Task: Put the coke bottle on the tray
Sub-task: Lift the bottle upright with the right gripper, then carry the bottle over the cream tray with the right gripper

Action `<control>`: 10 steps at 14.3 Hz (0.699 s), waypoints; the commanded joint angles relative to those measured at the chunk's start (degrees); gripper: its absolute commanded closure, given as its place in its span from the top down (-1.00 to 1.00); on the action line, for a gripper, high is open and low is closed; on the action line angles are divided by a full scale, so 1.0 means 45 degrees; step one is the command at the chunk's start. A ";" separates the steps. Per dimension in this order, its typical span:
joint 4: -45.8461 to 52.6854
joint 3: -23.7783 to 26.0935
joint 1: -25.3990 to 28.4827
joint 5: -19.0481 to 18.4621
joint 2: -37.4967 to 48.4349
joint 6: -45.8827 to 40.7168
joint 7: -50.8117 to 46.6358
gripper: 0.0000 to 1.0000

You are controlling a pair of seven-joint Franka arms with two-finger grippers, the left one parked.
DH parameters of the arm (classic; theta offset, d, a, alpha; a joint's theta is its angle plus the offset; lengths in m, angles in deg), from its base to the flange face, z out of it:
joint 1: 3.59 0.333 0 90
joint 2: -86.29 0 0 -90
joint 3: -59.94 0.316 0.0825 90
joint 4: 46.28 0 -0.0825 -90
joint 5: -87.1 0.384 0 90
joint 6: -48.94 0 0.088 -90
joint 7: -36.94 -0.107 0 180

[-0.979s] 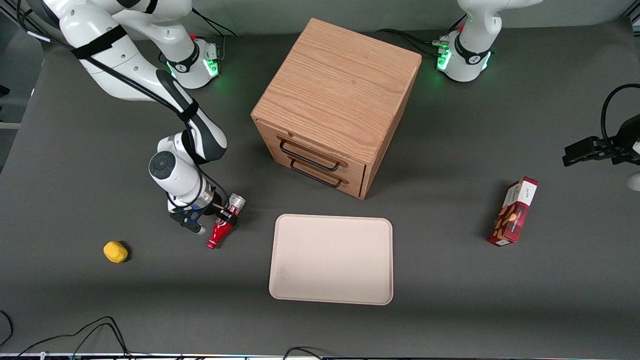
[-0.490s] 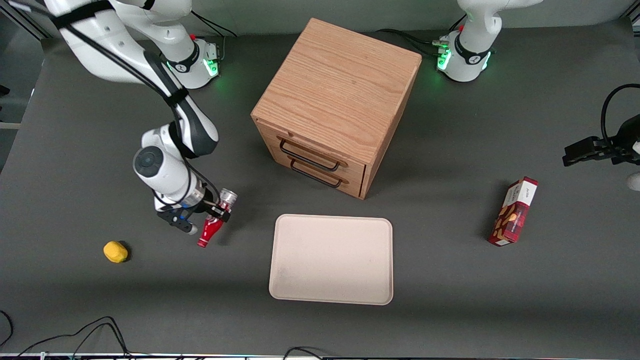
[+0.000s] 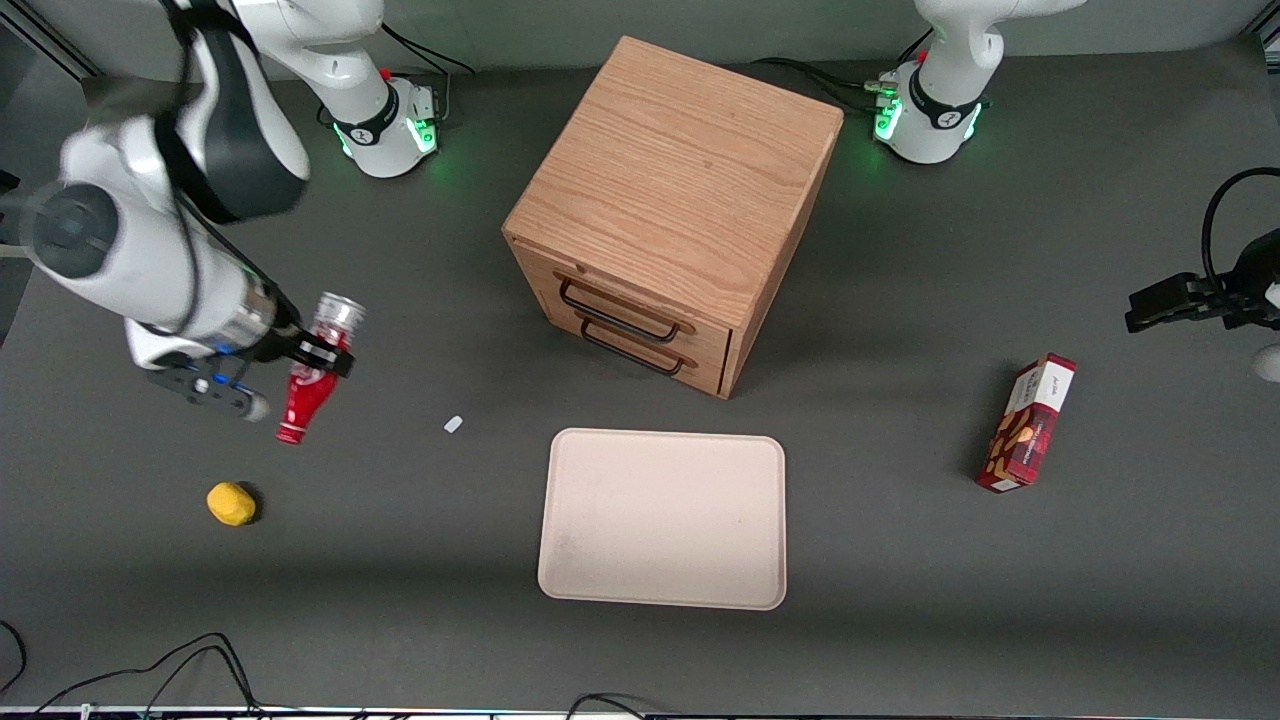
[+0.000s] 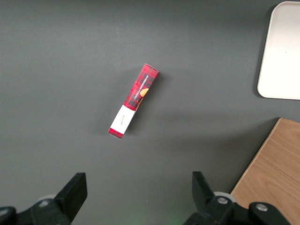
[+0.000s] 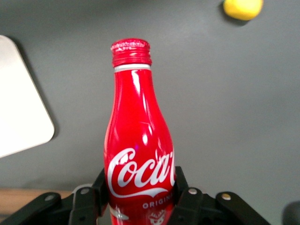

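Lifted clear of the surface (image 3: 900, 620) since the earlier frames, the coke bottle (image 3: 309, 373) has been carried up and toward the working arm's end, farther from the tray (image 3: 663, 518) than it was a second ago. A small pale scrap (image 3: 453, 424), previously hidden under the bottle, is now exposed on the matte dark-grey surface where the bottle had lain.

The pincer (image 3: 318, 360) is clamped on the bottle's lower body, just under the white script logo; in the right wrist view the black fingers (image 5: 186, 199) are seen pressed against both sides of the glossy red bottle (image 5: 139, 150), whose ribbed red neck points away from the wrist. In the front view the bottle hangs tilted, silver-grey wide end uppermost, narrow neck toward the camera.

One rounded yellow object (image 3: 231, 503), lemon-like, lies on the surface nearer the front camera than the held bottle and is unchanged. One tray, flat, cream-beige, with rounded corners and a low rim, lies unmoved and bare, well apart from the bottle. One oak-grained wooden cabinet (image 3: 672, 210) with two drawers, each bearing a dark wire handle, stands farther from the camera than the tray. One red patterned snack box (image 3: 1027, 423) lies toward the parked arm's end, unmoved.
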 commanded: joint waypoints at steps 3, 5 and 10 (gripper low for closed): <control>0.3547 0.0007 -0.0201 0.0607 -0.0849 -0.2766 0.0932 -1.00; 0.4463 0.0026 -0.0026 0.0647 -0.1646 -0.2865 0.0933 -1.00; 0.8247 0.0046 0.1358 0.0823 -0.5586 -0.2845 0.0680 -1.00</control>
